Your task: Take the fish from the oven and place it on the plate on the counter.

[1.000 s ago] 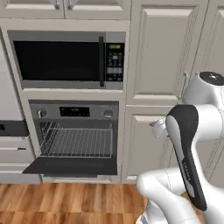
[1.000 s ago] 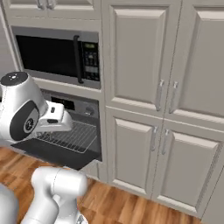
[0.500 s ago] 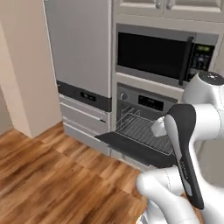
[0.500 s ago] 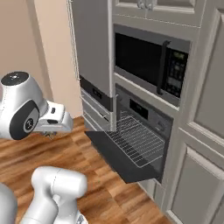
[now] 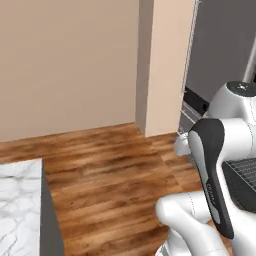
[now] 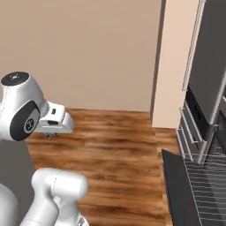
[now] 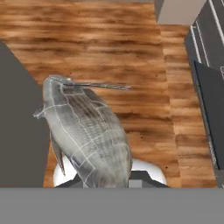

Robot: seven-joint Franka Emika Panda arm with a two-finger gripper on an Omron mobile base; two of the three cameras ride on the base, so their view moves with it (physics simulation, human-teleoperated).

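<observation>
The gripper (image 7: 107, 181) is pinching the fish (image 7: 85, 133), which juts straight out ahead of the fingertips over bare wood floor (image 7: 131, 57), likely carried clear of the oven for the trip. Off to one side is the oven's open door (image 6: 176, 190). Farther off, a corner of the marble counter (image 5: 20, 210) shows.
</observation>
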